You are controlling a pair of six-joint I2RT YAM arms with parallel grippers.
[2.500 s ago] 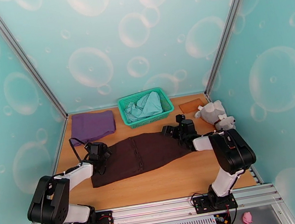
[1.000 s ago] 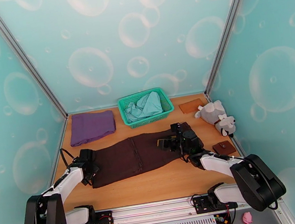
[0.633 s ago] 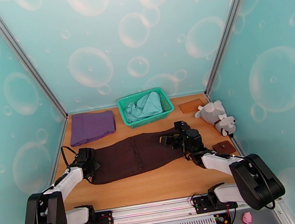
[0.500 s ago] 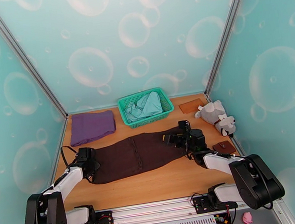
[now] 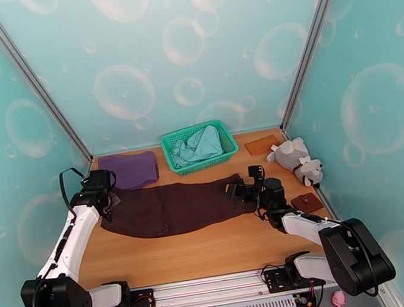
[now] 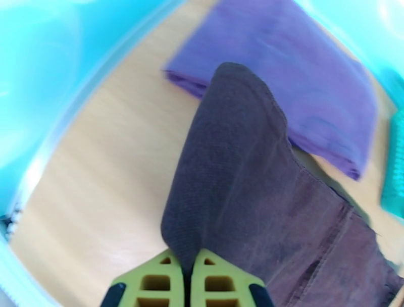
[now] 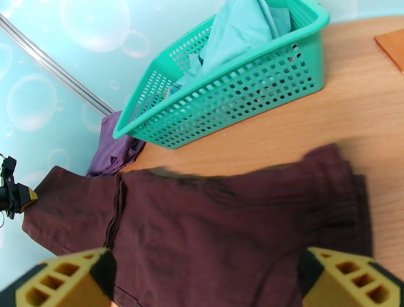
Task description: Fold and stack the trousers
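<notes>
Left gripper [image 6: 188,260] pinched one end of the dark brown soft trousers [image 5: 173,208] left of the green plastic mesh basket [image 5: 167,138], likely for folding; right gripper [image 7: 204,277] gaped, empty.

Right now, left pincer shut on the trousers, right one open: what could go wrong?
1. The left pincer grips just a corner of the trousers; a pull may slip it free.
2. That raised corner hangs by the purple cloth and could drag it.
3. The right pincer is open over the other end, so it may slide or bunch.
</notes>
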